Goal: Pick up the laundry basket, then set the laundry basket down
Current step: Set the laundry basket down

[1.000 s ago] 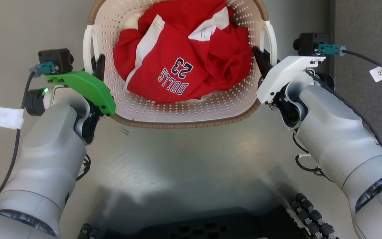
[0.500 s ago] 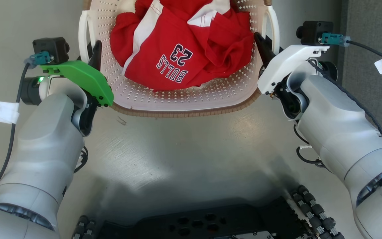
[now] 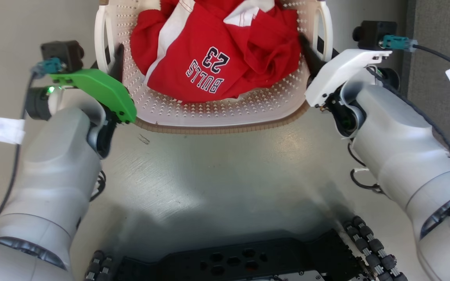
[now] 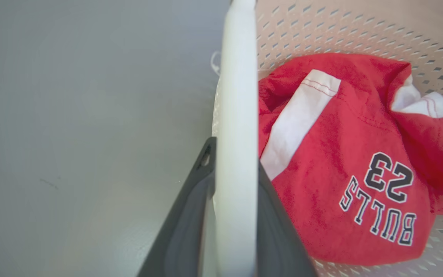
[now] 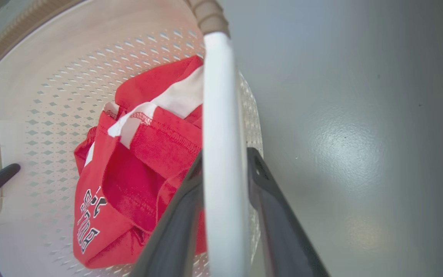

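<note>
Head view, laundry basket (image 3: 217, 113) between left claw (image 3: 112, 58), right claw (image 3: 313, 47), both opening.

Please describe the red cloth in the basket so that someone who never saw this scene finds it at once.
Between the left gripper and the right gripper is the laundry basket, cream, perforated, brown-rimmed. The red cloth lies crumpled inside; only it bears white stripes and the print BULLS 23.

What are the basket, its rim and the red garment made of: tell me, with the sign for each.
Laundry basket: apparently moulded plastic, cream, semi-matte; regular punched holes. Rim: brown, ribbed woven look, probably plastic too. Red garment: soft knit fabric; creases, stitched seams, printed lettering.
</note>
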You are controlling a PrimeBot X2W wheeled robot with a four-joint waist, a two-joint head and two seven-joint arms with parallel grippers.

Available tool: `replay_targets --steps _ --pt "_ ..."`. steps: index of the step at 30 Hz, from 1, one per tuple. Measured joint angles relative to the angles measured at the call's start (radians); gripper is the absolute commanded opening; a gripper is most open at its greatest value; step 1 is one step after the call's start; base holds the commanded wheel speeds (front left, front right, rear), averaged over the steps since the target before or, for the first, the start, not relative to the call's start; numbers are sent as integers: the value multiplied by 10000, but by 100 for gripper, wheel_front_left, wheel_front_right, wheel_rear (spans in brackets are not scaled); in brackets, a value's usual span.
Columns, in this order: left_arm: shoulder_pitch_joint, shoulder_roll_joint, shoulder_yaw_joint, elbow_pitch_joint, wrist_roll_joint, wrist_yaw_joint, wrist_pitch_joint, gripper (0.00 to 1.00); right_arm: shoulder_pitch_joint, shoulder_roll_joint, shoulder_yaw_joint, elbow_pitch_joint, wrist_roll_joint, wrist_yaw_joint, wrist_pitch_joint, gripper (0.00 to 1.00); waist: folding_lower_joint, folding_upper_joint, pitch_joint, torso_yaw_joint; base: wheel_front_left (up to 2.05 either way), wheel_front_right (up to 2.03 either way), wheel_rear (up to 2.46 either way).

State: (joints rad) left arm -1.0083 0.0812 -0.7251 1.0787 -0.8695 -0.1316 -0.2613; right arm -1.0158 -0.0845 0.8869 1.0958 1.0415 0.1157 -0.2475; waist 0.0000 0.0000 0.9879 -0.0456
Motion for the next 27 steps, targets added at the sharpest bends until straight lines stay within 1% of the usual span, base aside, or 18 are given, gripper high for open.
replay_targets --steps 1,2,5,19,27 --pt "-2 -17 -15 67 0 0 31 79 -18 38 -12 0 2 40 0 100 1 0 6 1 0 0 0" --pt "4 -40 -38 121 0 0 52 100 -18 98 -17 4 2 77 -2 100 1 0 7 1 0 0 0" --pt "4 -88 -54 125 -2 0 52 100 -20 207 -31 25 2 77 -19 100 1 0 -3 -4 0 0 0" --pt "3 -65 -186 240 0 -2 50 100 -39 213 -198 280 2 77 -29 100 0 0 -181 -52 0 0 0" --pt "20 44 -171 307 6 0 50 100 -22 213 -431 324 4 77 -29 100 0 0 -545 -116 0 0 0"
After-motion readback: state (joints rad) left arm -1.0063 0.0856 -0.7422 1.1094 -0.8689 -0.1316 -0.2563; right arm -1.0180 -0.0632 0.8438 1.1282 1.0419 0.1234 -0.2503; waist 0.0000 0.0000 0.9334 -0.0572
